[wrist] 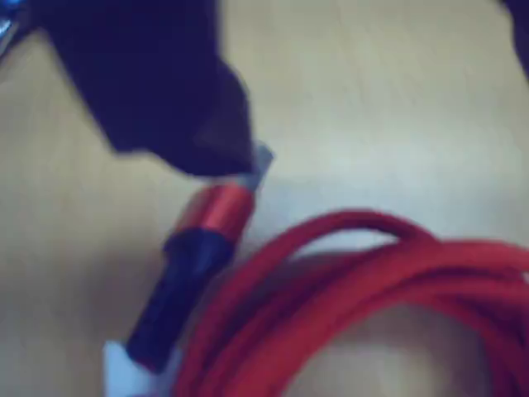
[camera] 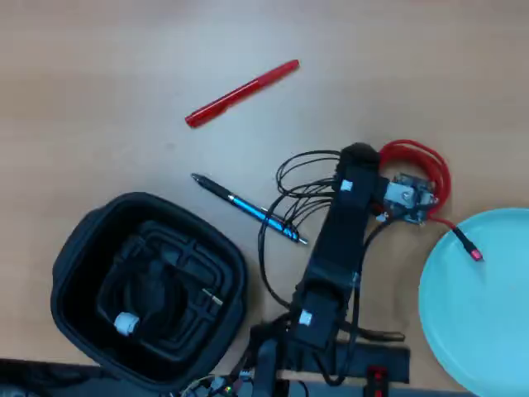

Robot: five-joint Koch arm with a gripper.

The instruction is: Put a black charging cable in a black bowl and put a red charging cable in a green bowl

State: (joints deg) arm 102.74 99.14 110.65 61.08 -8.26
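jaws [wrist: 248, 161] show as one dark blurred mass in the wrist view, so i cannot tell whether they are released or clenched. just below their tip lies the red charging cable's plug [wrist: 207, 219], its red coil [wrist: 347, 281] spreading beside it on the wooden bench [wrist: 397, 99]. seen from overhead, the red charging cable [camera: 430, 169] lies under the arm's head, beside the pale green bowl [camera: 488, 331]. well apart from them, the black bowl [camera: 74, 265] holds the black charging cable [camera: 165, 281].
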